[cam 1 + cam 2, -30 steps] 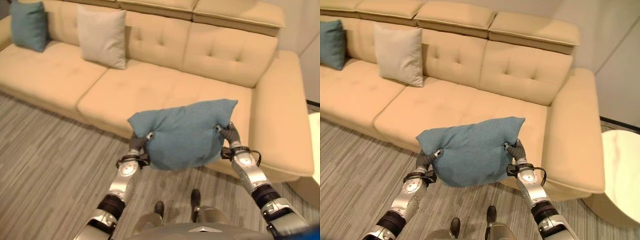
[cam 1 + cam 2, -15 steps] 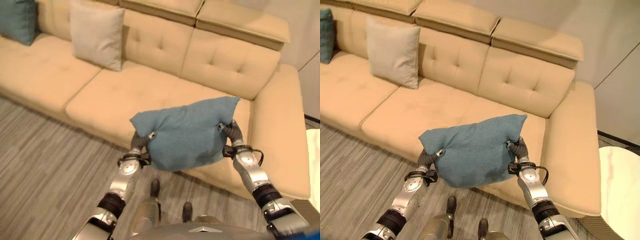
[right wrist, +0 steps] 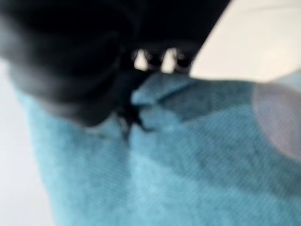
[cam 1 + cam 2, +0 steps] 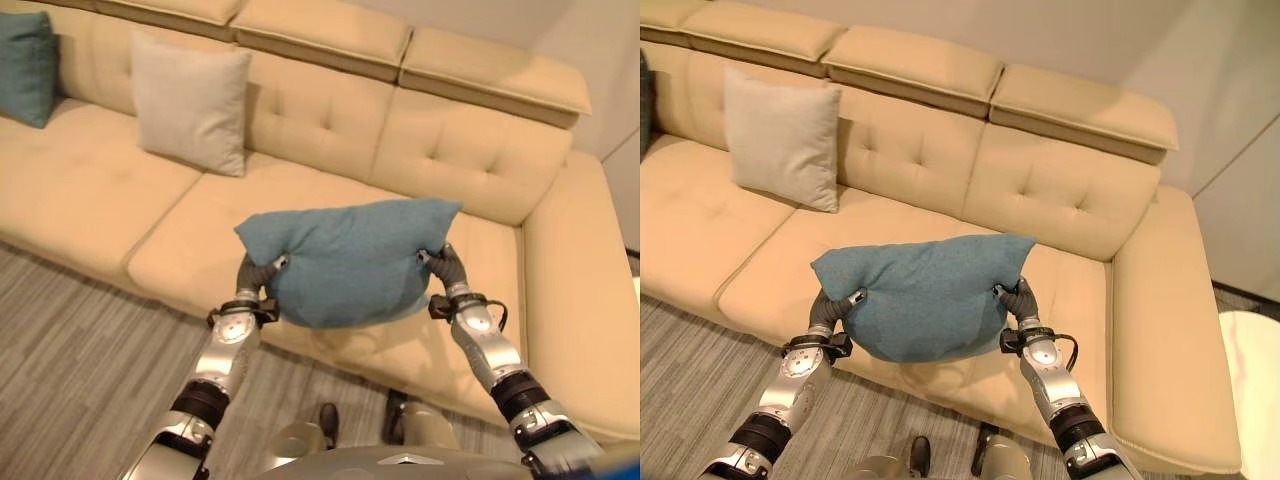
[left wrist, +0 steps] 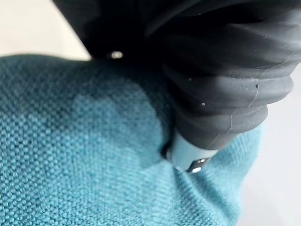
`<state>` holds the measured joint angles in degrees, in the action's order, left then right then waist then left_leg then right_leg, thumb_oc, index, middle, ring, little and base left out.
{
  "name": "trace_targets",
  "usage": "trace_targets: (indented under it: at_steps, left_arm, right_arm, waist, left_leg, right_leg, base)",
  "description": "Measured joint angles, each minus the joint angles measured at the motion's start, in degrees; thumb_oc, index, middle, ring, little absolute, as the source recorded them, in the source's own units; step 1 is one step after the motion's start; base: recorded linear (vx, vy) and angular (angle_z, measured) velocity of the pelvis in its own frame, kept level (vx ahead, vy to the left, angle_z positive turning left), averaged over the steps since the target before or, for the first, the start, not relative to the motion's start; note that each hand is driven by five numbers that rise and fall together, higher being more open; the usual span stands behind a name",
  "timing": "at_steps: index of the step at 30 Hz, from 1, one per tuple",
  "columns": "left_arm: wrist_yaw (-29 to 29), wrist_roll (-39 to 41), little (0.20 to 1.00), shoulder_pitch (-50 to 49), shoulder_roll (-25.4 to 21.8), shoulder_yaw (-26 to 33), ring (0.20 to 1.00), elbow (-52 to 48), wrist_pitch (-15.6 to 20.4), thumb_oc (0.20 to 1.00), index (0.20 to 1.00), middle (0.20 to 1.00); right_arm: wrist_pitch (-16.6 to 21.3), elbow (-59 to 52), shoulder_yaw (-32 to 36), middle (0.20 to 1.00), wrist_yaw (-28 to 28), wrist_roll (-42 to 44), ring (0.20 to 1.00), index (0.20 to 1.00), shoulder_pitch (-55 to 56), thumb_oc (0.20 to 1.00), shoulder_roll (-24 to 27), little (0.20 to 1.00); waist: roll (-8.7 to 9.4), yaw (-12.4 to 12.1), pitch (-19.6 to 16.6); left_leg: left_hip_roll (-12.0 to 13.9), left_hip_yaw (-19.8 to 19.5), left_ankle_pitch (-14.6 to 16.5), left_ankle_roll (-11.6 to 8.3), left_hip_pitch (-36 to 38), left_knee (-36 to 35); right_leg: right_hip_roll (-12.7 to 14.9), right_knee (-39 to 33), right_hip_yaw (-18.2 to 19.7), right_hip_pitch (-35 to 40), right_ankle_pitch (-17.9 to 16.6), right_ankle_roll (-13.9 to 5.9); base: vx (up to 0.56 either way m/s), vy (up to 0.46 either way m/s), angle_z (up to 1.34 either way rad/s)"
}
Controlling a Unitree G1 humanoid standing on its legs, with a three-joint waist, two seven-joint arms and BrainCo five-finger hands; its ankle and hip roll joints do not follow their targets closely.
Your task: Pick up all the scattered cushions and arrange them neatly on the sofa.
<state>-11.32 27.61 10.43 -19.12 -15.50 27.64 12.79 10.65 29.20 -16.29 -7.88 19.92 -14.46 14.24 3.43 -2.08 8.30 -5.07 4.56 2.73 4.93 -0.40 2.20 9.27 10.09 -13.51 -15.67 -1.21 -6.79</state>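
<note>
Teal fabric cushion (image 4: 345, 260) is held above the tan leather sofa (image 4: 300, 180), left hand (image 4: 254, 274) and right hand (image 4: 443, 266) each clamped on one end.

Floor (image 4: 70, 330): grey striped covering, in front of the seating.
Wall (image 4: 1120, 40): pale, plain.
Round table (image 4: 1252, 370): white top, at the far right edge.

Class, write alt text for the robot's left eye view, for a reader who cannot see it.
The robot's left hand and right hand grip a teal cushion by its sides, holding it above the seat of a tan sofa. A beige cushion and another teal one lean against the backrest.
</note>
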Motion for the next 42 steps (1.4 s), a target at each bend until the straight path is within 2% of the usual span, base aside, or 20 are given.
trace_targets:
  at_steps: [1,2,4,5,6,8,9,11,12,13,16,17,19,20,23,27,30,33,36,42]
  left_arm:
    - [0.0,0.0,0.200,-0.5,0.9,-0.4,0.200,0.0,-0.1,0.200,0.200,0.200]
    - [0.1,0.0,0.200,-1.7,2.3,-0.4,0.200,0.0,-0.1,0.200,0.200,0.200]
    - [0.1,0.0,0.200,-2.1,3.3,-0.7,0.200,0.0,-0.1,0.200,0.200,0.200]
    - [0.2,0.0,0.200,-2.0,3.3,-1.4,0.200,0.0,-0.1,0.200,0.200,0.200]
    - [0.3,0.0,0.200,-2.4,3.7,-1.5,0.200,0.0,-0.1,0.200,0.200,0.200]
    - [0.4,0.0,0.200,-2.1,4.3,-1.5,0.200,0.0,-0.1,0.200,0.200,0.200]
    - [0.5,0.0,0.200,-2.0,4.2,-1.5,0.200,-0.1,-0.1,0.200,0.200,0.200]
    - [0.6,0.0,0.200,-1.5,4.0,-1.4,0.200,-0.2,-0.1,0.200,0.200,0.200]
    - [0.6,0.0,0.200,-0.8,3.9,-1.7,0.200,-0.3,-0.1,0.200,0.200,0.200]
    - [0.6,0.0,0.200,-0.1,3.9,-2.3,0.200,-0.5,-0.1,0.200,0.200,0.200]
    - [0.5,0.0,0.200,0.5,4.0,-2.6,0.200,-0.5,-0.1,0.200,0.200,0.200]
    - [0.4,0.0,0.200,0.5,4.3,-2.6,0.200,-0.5,-0.1,0.200,0.200,0.200]
    - [0.3,0.0,0.200,0.5,4.1,-2.6,0.200,-0.6,-0.2,0.200,0.200,0.200]
    - [0.0,0.0,0.200,0.5,3.1,-2.8,0.200,-0.8,-0.2,0.200,0.200,0.200]
    - [-0.3,0.0,0.200,0.5,1.7,-2.7,0.200,-1.8,-0.2,0.200,0.200,0.200]
    - [-1.4,0.0,0.200,2.9,0.0,-1.9,0.200,-2.1,-0.2,0.200,0.200,0.200]
    - [-2.9,0.0,0.200,5.9,-1.2,-0.9,0.200,-2.2,-0.1,0.200,0.200,0.200]
    - [-5.3,0.3,0.200,12.0,-1.7,-0.9,0.200,-2.2,0.0,0.200,0.200,0.200]
    - [-8.1,0.6,0.200,19.0,-2.5,-1.4,0.200,-1.6,0.3,0.200,0.200,0.200]
    - [-11.9,2.8,0.200,30.6,-4.4,-2.9,0.200,3.1,2.0,0.200,0.200,0.200]
  right_arm:
    - [-0.2,0.5,0.0,0.200,0.0,0.0,0.200,0.200,0.4,0.200,0.4,0.200]
    - [-0.3,0.6,0.4,0.200,0.0,0.0,0.200,0.200,1.5,0.200,1.3,0.200]
    - [-0.2,0.7,0.3,0.200,0.0,0.0,0.200,0.200,1.3,0.200,2.4,0.200]
    - [-0.2,0.7,1.1,0.200,-0.1,0.1,0.200,0.200,1.3,0.200,2.9,0.200]
    - [-0.2,0.6,1.2,0.200,-0.1,0.1,0.200,0.200,0.9,0.200,3.4,0.200]
    - [-0.2,0.5,1.3,0.200,-0.2,0.2,0.200,0.200,0.9,0.200,3.8,0.200]
    - [-0.2,0.4,1.3,0.200,-0.3,0.2,0.200,0.200,0.9,0.200,3.8,0.200]
    - [-0.2,-0.2,1.4,0.200,-0.5,0.2,0.200,0.200,0.9,0.200,3.8,0.200]
    - [-0.2,-0.5,1.5,0.200,-0.8,0.2,0.200,0.200,0.8,0.200,3.8,0.200]
    - [-0.2,-0.4,1.9,0.200,-1.4,0.2,0.200,0.200,0.8,0.200,4.0,0.200]
    - [-0.2,-0.5,2.1,0.200,-2.0,0.0,0.200,0.200,0.7,0.200,4.2,0.200]
    - [-0.2,-0.7,2.1,0.200,-2.1,0.0,0.200,0.200,0.7,0.200,4.3,0.200]
    - [-0.2,-0.9,2.7,0.200,-2.6,-0.1,0.200,0.200,1.1,0.200,3.7,0.200]
    - [-0.2,-1.5,2.7,0.200,-2.7,-1.0,0.200,0.200,1.0,0.200,3.0,0.200]
    - [-0.2,-3.0,2.9,0.200,-3.0,-1.8,0.200,0.200,0.8,0.200,2.1,0.200]
    - [-0.3,-3.5,1.6,0.200,-3.8,-2.7,0.200,0.200,-0.4,0.200,1.7,0.200]
    - [-0.6,-3.5,0.4,0.200,-4.8,-2.8,0.200,0.200,-3.9,0.200,1.5,0.200]
    - [-0.6,-3.4,0.3,0.200,-7.5,-2.8,0.200,0.200,-10.2,0.200,1.6,0.200]
    - [-0.6,-2.1,0.4,0.200,-10.9,-2.8,0.200,0.200,-17.4,0.200,2.3,0.200]
    - [-0.6,2.9,-0.1,0.200,-14.7,-2.6,0.200,0.200,-28.8,0.200,2.8,0.200]
  waist:
    - [0.06,0.8,0.0]
    - [-0.73,1.8,-0.4]
    - [-1.12,1.5,-0.6]
    - [-0.30,1.4,-0.9]
    - [-0.67,1.1,-1.1]
    - [-1.10,1.4,-1.4]
    - [-1.01,1.1,-1.5]
    - [-0.46,1.1,-1.4]
    - [0.01,1.2,-1.2]
    - [0.04,1.1,-1.1]
    - [-0.32,1.3,-1.0]
    - [-1.43,1.7,-0.7]
    - [-1.06,2.7,-0.4]
    - [-0.24,2.4,-0.5]
    - [-0.68,2.4,-0.2]
    - [-0.86,1.0,-0.1]
    - [-1.28,0.7,0.3]
    - [-2.25,1.2,1.2]
    - [-2.44,1.5,2.7]
    - [-2.43,1.6,2.8]
  left_leg:
    - [0.1,-1.5,1.3,-2.04,1.7,-0.2]
    - [1.0,-3.7,2.0,-3.18,3.3,-0.1]
    - [2.0,-3.8,2.4,-3.99,3.3,1.0]
    - [2.0,-3.6,3.5,-5.80,-2.4,12.3]
    - [2.4,-3.6,3.7,-6.66,-6.2,21.7]
    - [3.5,-3.5,4.2,-7.87,-11.4,31.6]
    - [4.2,-3.7,5.5,-8.01,-12.6,31.8]
    - [6.2,-5.3,5.8,-8.15,-13.7,23.5]
    - [6.8,-7.0,4.8,-8.61,-14.5,17.1]
    - [7.5,-8.9,-0.9,-9.59,-14.0,9.6]
    - [8.0,-10.3,-4.8,-8.92,-12.0,3.5]
    - [8.7,-9.8,-6.9,-8.76,-9.8,1.4]
    - [7.8,-9.2,-8.1,-7.35,-8.3,-0.6]
    - [5.9,-7.8,-7.2,-5.96,-7.0,-2.1]
    - [3.7,-6.0,-7.3,-4.70,-5.8,-3.3]
    - [2.5,-4.7,-7.2,-4.32,-6.7,-3.5]
    - [2.6,-3.5,-7.3,-4.16,-7.6,-4.1]
    - [3.0,-2.4,-8.1,-3.26,-11.8,-3.8]
    - [3.4,-1.6,-8.3,-3.13,-15.1,-3.2]
    - [4.4,-1.0,-8.7,-3.52,-19.5,-3.1]
  right_leg:
    - [-1.9,-4.5,0.7,4.6,-1.2,0.34]
    - [-3.6,-9.1,1.3,8.7,-4.0,4.08]
    - [-4.8,-10.8,0.8,10.4,-4.5,5.37]
    - [-4.7,-12.4,0.0,11.8,-4.2,6.26]
    - [-5.0,-12.6,0.0,13.0,-3.2,7.80]
    - [-5.9,-13.8,0.4,14.4,-2.2,9.23]
    - [-6.4,-14.4,0.7,15.0,-2.2,9.42]
    - [-7.5,-15.1,0.9,15.7,-2.4,10.13]
    - [-7.7,-15.3,1.7,16.0,-1.9,9.86]
    - [-8.1,-15.2,2.5,16.4,-1.7,9.41]
    - [-8.3,-15.2,4.8,16.7,-1.1,7.94]
    - [-8.8,-15.2,4.9,17.6,-0.8,7.31]
    - [-7.8,-14.9,4.9,18.1,-0.3,5.86]
    - [-5.7,-14.2,5.9,17.5,0.8,5.02]
    - [-2.7,-12.7,6.8,16.9,2.0,2.89]
    - [-1.5,-12.6,8.0,15.3,1.8,1.99]
    - [-1.5,-13.2,9.2,13.7,1.3,1.32]
    - [-1.9,-13.2,10.2,9.3,-0.2,1.06]
    - [-2.3,-13.3,11.6,5.7,-1.0,1.01]
    - [-3.2,-14.4,12.4,1.4,-2.2,1.33]
  base:
    - [0.38,-0.168,0.56]
    - [0.26,-0.148,0.59]
    - [0.10,-0.095,0.32]
    - [0.12,-0.089,0.11]
    - [0.13,-0.065,0.11]
    - [0.16,-0.031,-0.06]
    - [0.13,0.027,-0.13]
    - [0.14,0.061,-0.26]
    - [0.19,0.125,-0.45]
    - [0.21,0.149,-0.46]
    - [0.18,0.157,-0.46]
    - [0.09,0.111,-0.23]
    - [0.14,0.149,-0.08]
    - [0.15,0.193,-0.23]
    - [0.03,0.106,-0.19]
    - [-0.01,0.063,-0.17]
    - [-0.06,0.079,-0.20]
    - [-0.07,0.039,-0.20]
    - [-0.08,0.033,-0.21]
    - [-0.02,0.018,-0.09]
